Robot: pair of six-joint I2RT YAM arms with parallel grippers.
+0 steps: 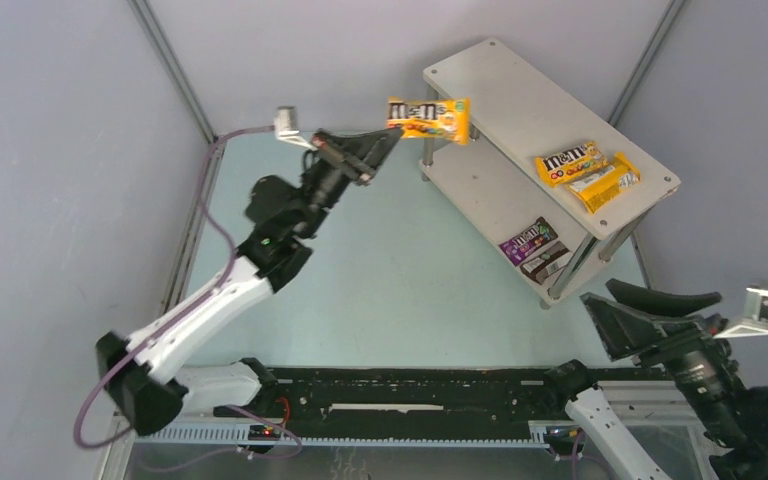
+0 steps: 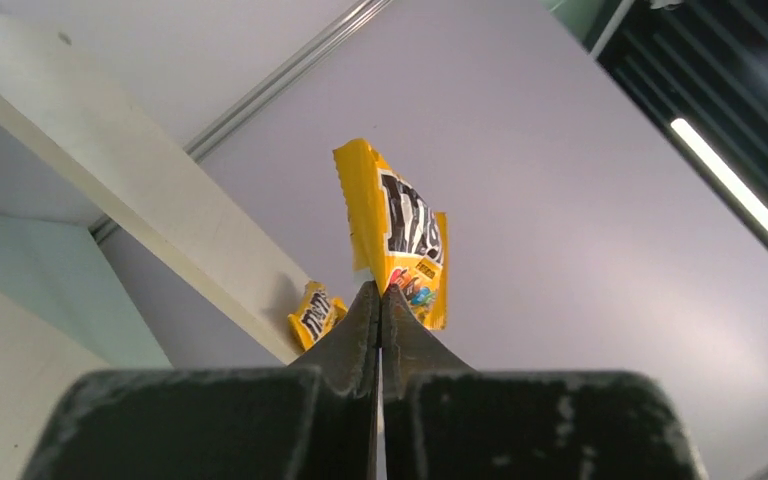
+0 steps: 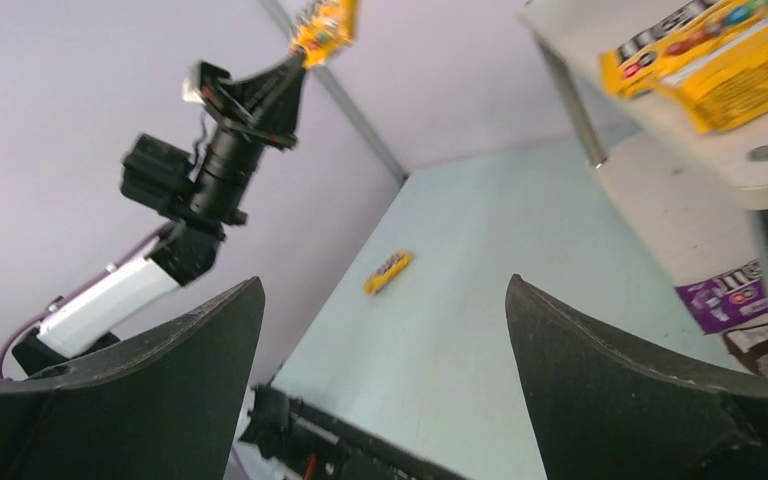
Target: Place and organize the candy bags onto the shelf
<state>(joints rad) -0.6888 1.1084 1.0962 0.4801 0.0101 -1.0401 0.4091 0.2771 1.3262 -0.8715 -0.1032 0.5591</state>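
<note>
Black tapered fingers of the left gripper (image 1: 393, 137) are pinched shut on one end of a glossy yellow-orange candy packet (image 1: 430, 118). The packet juts past the tips, aloft in the upper centre of the top view, at the left corner of the white two-tier shelf (image 1: 505, 95).

Right of it on the top board lie a second yellow packet (image 1: 568, 162) and a third yellow packet (image 1: 605, 182), touching. On the lower board, a purple packet (image 1: 528, 240) sits just beside a dark brown packet (image 1: 546, 262). A fourth yellow packet (image 3: 388, 271) lies on the pale green counter (image 1: 410, 270), mid-frame in the right wrist view. The right gripper (image 1: 596, 290), at lower right, stands wide and empty.

Held by one end, the packet does not droop. The placing should go best if it is carried over the bare top board, lowered until it lies flat near the yellow pair, and only then let go.
</note>
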